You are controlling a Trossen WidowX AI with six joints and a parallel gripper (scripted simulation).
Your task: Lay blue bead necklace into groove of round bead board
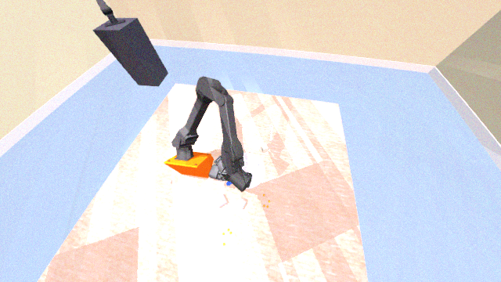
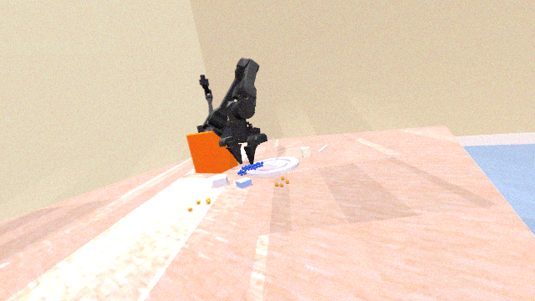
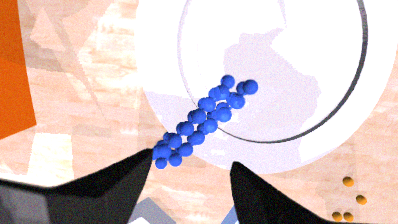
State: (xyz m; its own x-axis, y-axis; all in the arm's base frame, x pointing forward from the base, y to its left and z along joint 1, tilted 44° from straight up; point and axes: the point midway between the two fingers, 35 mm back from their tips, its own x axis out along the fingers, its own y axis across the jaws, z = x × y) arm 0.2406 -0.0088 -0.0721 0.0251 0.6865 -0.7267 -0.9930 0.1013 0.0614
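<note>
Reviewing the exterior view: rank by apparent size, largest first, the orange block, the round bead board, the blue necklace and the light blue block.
1. orange block
2. round bead board
3. blue necklace
4. light blue block

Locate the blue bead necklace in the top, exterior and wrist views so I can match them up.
Top: just below centre, a small blue bit beside the gripper, the rest not visible.
Exterior: near centre, the blue bead necklace lies across the round board's near-left rim.
Wrist: centre, slanting from lower left to upper right.
Shared landmark: the orange block.
</note>
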